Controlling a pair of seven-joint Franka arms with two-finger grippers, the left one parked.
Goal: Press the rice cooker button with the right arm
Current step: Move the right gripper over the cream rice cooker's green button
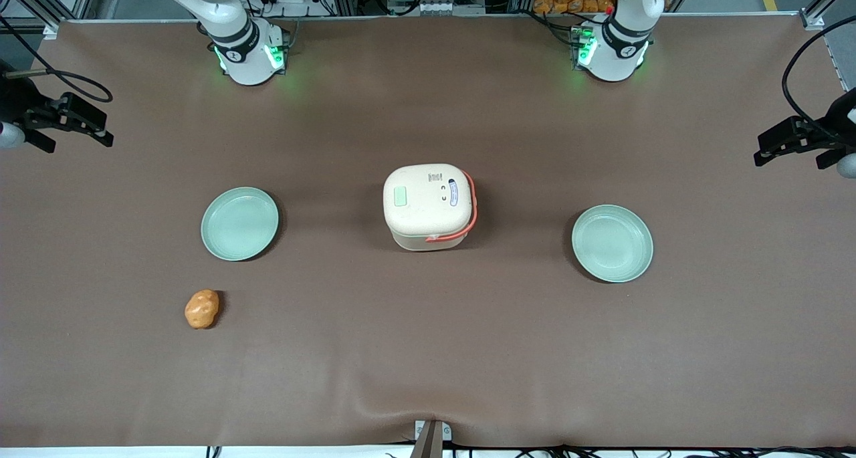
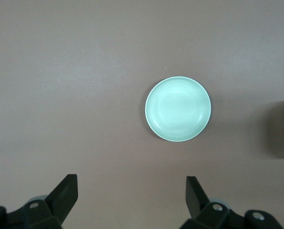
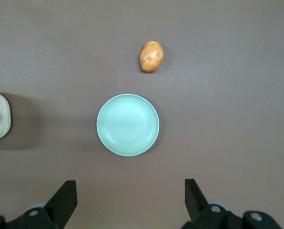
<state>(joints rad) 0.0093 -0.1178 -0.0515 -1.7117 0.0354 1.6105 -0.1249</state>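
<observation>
**Cream cooker waits mid-counter, its button untouched**

Brown covering spans the whole counter [image 1: 428, 351]. At the working arm's end the hand [image 1: 70, 127] hangs high at the edge, well apart from everything; the right wrist view shows its two black fingers [image 3: 65, 200] spread wide with nothing between them, which suits an arm that has not yet begun its approach. Next come an orange potato-like lump [image 1: 202, 309] and, farther from the front camera, a pale green plate [image 1: 239, 223], both bare of any contact. In the middle stands the rice cooker [image 1: 428, 207], lid closed, coral handle folded down around one side. The button [image 1: 400, 196] sits on the lid toward the working arm's end, so it is probably reachable from above. A second green plate [image 1: 612, 243] lies toward the parked arm's end.

From the wrist, only a sliver of the cooker is visible, but the button is in view there. The working arm's upper links run off the front view.
</observation>
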